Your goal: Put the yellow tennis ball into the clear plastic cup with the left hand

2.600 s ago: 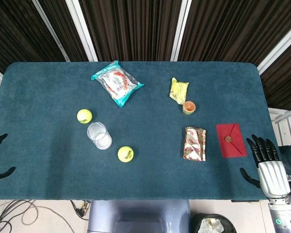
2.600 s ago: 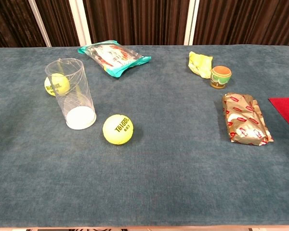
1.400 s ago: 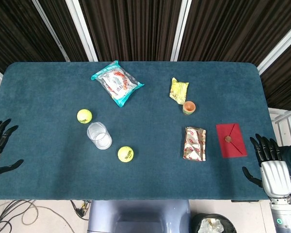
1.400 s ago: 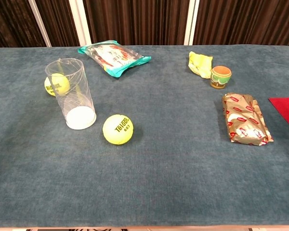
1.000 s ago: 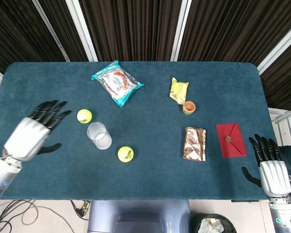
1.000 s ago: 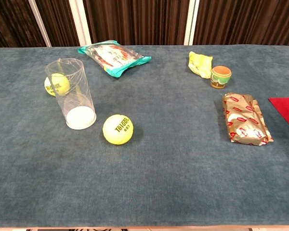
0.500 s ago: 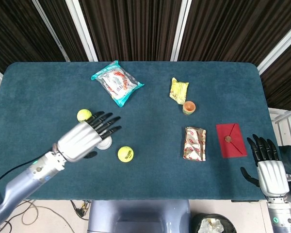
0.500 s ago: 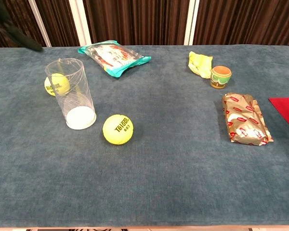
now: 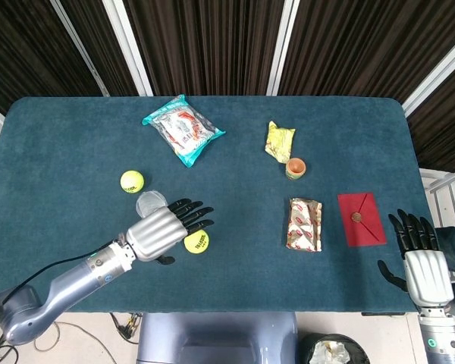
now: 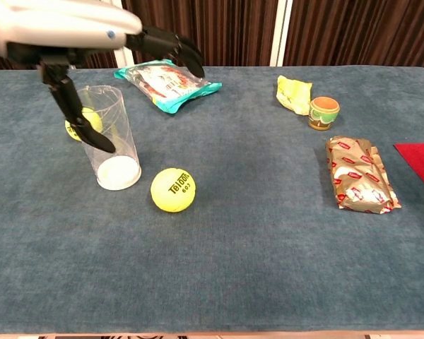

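Left robot hand (image 9: 165,224) swung in from frame's left edge, open over cup (image 10: 107,138), nearing ball (image 9: 196,241); grasp pending.

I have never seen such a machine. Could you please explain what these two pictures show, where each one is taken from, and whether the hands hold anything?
This is a robot with two arms ending in humanlike hands. One picture looks down from its head, the other forward from its chest.

The left hand hovers open above the clear plastic cup and the nearer yellow tennis ball; it holds nothing. The right hand waits open at the table edge.

On the blue table also lie a second yellow tennis ball, a teal snack bag, a yellow wrapper, a small clay pot, a foil packet and a red envelope.
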`<move>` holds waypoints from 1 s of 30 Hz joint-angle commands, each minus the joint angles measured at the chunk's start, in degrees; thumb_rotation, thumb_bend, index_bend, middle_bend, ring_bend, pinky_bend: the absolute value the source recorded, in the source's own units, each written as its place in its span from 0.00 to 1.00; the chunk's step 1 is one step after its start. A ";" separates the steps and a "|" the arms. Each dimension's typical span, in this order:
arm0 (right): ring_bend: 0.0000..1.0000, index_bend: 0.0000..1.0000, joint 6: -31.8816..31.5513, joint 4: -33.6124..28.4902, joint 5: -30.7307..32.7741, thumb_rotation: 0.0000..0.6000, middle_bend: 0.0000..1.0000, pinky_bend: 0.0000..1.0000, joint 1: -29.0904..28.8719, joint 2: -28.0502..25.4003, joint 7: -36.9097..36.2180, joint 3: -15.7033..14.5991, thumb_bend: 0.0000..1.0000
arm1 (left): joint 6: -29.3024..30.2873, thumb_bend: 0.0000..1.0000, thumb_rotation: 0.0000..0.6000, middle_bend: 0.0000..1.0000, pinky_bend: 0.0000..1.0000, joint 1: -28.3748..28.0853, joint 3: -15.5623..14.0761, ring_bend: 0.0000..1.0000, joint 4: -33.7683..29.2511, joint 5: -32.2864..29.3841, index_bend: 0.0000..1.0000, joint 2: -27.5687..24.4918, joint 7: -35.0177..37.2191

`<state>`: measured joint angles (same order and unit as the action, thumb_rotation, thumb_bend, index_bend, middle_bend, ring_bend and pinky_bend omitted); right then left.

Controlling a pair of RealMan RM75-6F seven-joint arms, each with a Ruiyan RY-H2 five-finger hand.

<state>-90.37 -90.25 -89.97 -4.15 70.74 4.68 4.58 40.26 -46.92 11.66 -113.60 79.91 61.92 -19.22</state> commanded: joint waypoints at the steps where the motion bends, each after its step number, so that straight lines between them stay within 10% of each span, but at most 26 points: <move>1: 0.02 0.00 -0.10 -0.06 -0.03 1.00 0.02 0.00 0.04 -0.05 -0.05 0.01 0.34 | -0.68 0.00 1.00 0.01 0.13 -1.35 -0.78 0.00 1.81 -0.26 0.13 2.21 -1.02; 30: 0.02 0.00 -0.72 -0.25 1.68 1.00 0.02 0.00 0.70 -0.77 -1.96 0.92 0.34 | -3.78 0.00 1.00 0.06 0.17 -5.54 -6.24 0.03 19.98 -9.33 0.15 18.78 -1.96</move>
<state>-91.14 -90.52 -88.36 -3.45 69.98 2.74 5.47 36.47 -52.12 5.48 -94.70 70.98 79.65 -21.53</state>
